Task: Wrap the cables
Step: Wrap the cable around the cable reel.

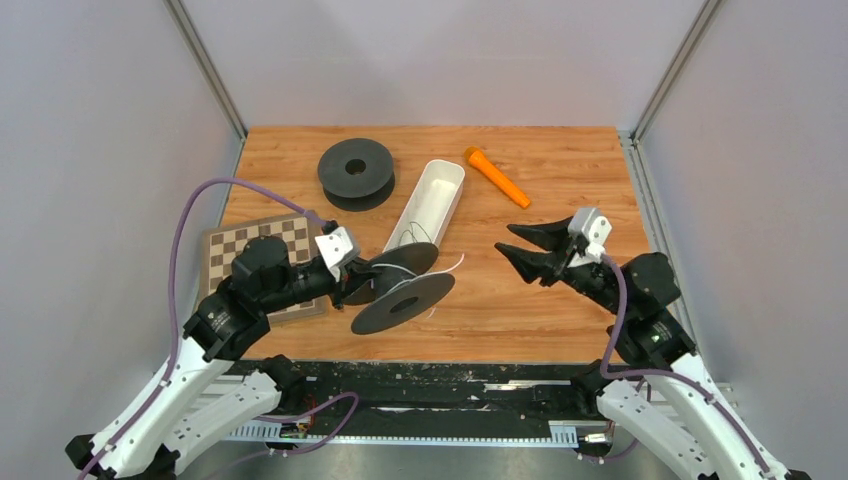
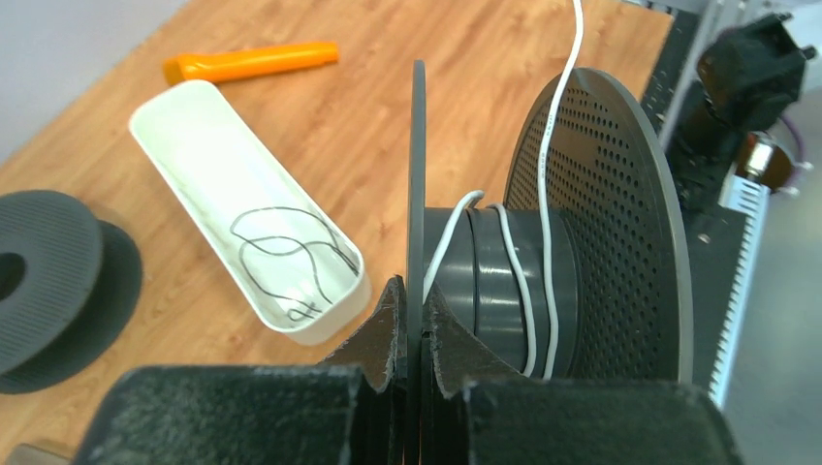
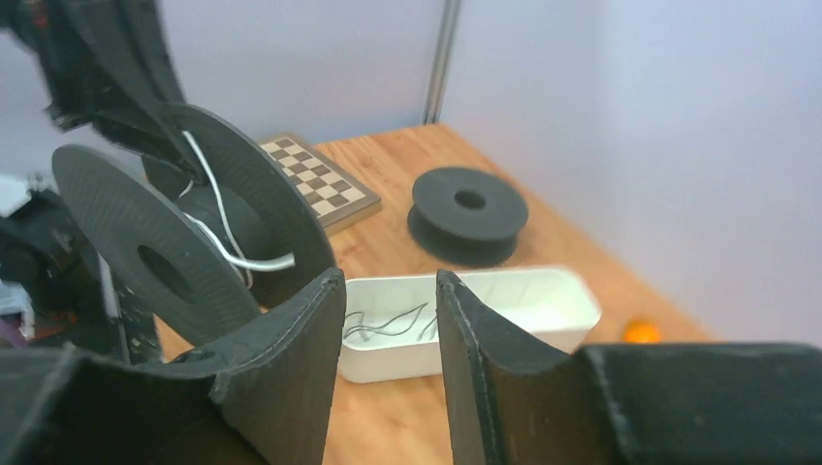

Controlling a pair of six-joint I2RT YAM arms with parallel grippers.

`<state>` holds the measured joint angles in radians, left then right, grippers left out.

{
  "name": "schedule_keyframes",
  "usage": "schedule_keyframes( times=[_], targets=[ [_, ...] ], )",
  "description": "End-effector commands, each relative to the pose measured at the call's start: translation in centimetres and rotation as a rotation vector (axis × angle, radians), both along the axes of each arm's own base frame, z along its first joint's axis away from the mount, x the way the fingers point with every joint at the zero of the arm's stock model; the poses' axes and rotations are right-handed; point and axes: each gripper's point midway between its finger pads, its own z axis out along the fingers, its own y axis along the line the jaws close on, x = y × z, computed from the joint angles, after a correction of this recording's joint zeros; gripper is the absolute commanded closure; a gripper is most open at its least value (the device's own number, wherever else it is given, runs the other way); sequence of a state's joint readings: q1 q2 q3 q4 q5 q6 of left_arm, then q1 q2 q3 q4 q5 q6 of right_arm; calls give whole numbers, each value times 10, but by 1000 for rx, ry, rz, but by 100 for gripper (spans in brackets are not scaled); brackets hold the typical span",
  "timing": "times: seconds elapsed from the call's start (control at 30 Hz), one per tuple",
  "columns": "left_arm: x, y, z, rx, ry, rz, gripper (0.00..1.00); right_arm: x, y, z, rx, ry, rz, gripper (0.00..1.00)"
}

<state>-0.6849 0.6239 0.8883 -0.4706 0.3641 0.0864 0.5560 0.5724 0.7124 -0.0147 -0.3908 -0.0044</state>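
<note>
My left gripper point(image 2: 421, 312) is shut on the thin flange of a black spool point(image 1: 400, 285) and holds it tilted above the table. A whitish cable point(image 2: 543, 194) is wound a few turns round the spool's hub, and its free end sticks out toward the right point(image 1: 452, 264). A thin dark cable point(image 2: 286, 257) lies coiled in the near end of a white tray point(image 1: 431, 203); it also shows in the right wrist view point(image 3: 388, 323). My right gripper point(image 1: 512, 243) is open and empty, in the air to the right of the spool.
A second black spool point(image 1: 355, 172) lies at the back left. An orange marker point(image 1: 497, 176) lies at the back, right of the tray. A small chessboard point(image 1: 262, 250) lies at the left under my left arm.
</note>
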Motion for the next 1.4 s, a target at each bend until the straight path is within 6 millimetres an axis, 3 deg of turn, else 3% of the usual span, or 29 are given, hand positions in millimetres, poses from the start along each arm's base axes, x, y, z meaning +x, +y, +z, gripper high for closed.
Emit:
schedule_keyframes(
  times=[0.0, 0.2, 0.4, 0.87, 1.37],
  targets=[
    [-27, -4, 23, -23, 52, -111, 100, -32, 13, 22, -251, -349, 203, 58],
    [-38, -5, 29, 11, 117, -159, 100, -68, 27, 37, -303, -528, 396, 59],
    [-45, -8, 26, 36, 166, -198, 100, -85, 37, 10, -386, -578, 537, 59],
    [-44, -16, 28, 50, 228, -228, 100, -85, 75, -27, -694, -692, 418, 58],
    [-47, -17, 27, 59, 236, -255, 100, -80, 71, -37, -774, -699, 380, 63]
  ],
)
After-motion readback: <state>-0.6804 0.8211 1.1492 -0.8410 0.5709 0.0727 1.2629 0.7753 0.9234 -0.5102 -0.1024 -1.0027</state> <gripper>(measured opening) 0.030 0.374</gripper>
